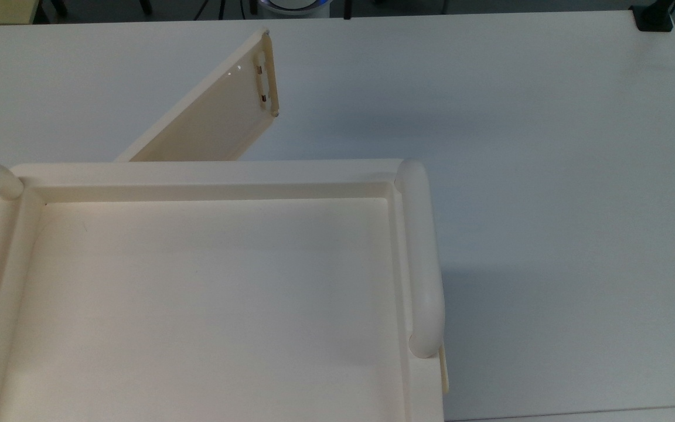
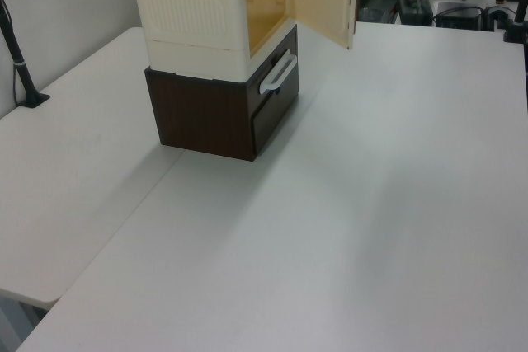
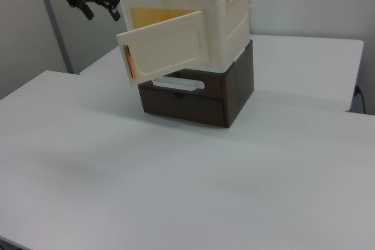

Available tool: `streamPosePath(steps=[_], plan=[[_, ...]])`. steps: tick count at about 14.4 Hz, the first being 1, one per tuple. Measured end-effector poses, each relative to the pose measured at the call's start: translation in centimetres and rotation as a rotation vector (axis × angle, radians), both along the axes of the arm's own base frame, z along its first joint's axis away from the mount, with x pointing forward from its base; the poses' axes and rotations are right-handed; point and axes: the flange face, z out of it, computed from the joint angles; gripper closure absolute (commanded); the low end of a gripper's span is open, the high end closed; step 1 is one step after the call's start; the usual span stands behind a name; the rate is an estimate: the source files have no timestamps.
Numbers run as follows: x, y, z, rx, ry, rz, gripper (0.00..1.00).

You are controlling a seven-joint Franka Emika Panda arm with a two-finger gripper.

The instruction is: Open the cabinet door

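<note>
No readable text

No lettering, label, brand, number or sign can be read on the cabinet (image 3: 193, 16), its door (image 3: 167, 48), or the table (image 1: 548, 146).

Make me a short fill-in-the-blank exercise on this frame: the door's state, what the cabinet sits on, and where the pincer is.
1. The cabinet door stands ____, showing the yellowish inside of the cabinet.
2. The cabinet rests on a dark ____ drawer unit with a pale handle.
3. In the right view, the pincer hangs in the air, ____ the door, to the right view's left.
4. The pincer's fingers are ____, holding nothing.

Missing words: open; brown; apart from; open
</note>
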Motion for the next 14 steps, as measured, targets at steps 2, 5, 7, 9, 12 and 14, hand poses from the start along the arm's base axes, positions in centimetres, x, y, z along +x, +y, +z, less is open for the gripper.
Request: streamPosePath(steps=[2, 5, 7, 9, 12, 14], plan=[[0.8, 0.4, -0.8, 0.006, -0.008, 0.007, 0.00], [2.1, 0.5, -3.2, 0.000, 0.031, 0.004, 0.00], [2.8, -0.1, -4.8, -0.004, 0.058, -0.006, 0.00], [3.1, -2.1, -5.7, -0.008, 0.082, -0.041, 0.00], [2.9, -6.0, -6.3, -0.027, 0.139, -0.078, 0.00], [2.7, -7.2, -6.6, -0.037, 0.170, -0.076, 0.00]])
